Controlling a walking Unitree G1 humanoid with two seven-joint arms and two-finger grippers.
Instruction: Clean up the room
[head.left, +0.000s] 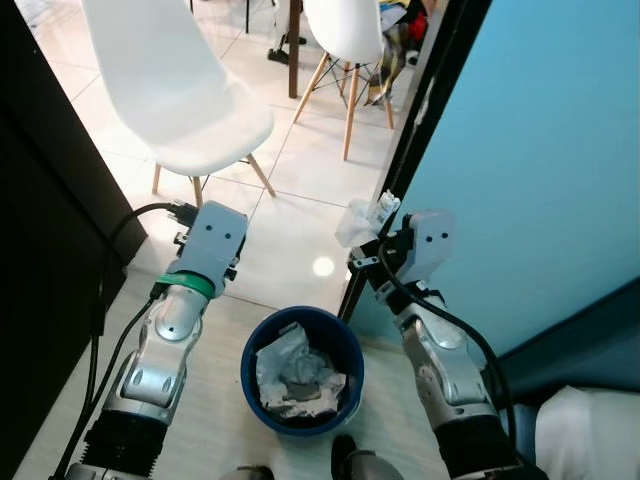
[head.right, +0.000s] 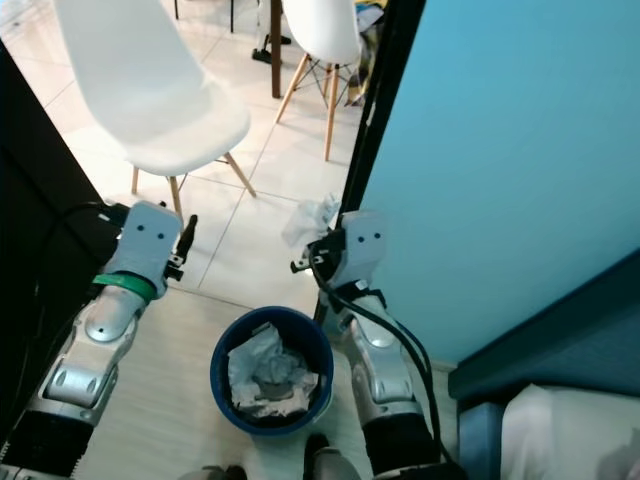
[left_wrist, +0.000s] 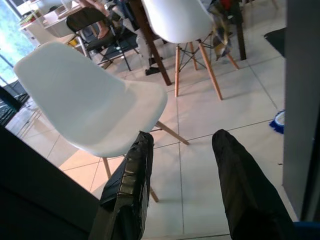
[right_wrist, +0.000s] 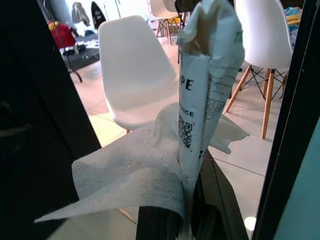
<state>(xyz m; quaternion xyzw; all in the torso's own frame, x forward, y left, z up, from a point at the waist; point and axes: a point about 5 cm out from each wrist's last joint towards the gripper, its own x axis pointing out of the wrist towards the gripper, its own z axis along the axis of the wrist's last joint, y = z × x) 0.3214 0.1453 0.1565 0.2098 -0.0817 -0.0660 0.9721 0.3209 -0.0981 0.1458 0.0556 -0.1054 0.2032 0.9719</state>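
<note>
Disposal step: right gripper (head.left: 383, 215) has its jaws clamped on crumpled tissue and wrapper (right_wrist: 200, 100), probably just beyond the blue bin (head.left: 301, 369); next, back over it and release. Left gripper (left_wrist: 182, 190) idle, jaws apart.

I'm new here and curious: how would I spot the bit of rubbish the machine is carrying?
Find the blue bin on the floor between the two silver arms. Just above and right of it, the right gripper pinches a crumpled white tissue with a printed paper wrapper. Unlike the paper already in the bin, it is held in the air.
</note>
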